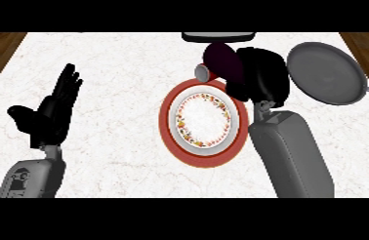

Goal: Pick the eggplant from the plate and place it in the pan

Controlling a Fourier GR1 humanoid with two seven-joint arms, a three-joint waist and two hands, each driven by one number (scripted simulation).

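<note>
Curling round the dark purple eggplant (222, 61), the right hand (261, 78) holds it just beyond the red-rimmed plate's (169, 118) far edge, between plate and grey pan (328, 73). Well left of the plate, the left hand (52, 110) rests with fingers straight.

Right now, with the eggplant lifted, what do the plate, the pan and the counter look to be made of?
The plate looks like glazed ceramic: white centre, floral ring, red rim. The pan looks like dark grey metal with a matte finish and no pattern; a coating can't be ruled out. The counter looks like polished pale marble or a stone-look laminate, going by its faint veining. The right robot hand holds the eggplant.
</note>
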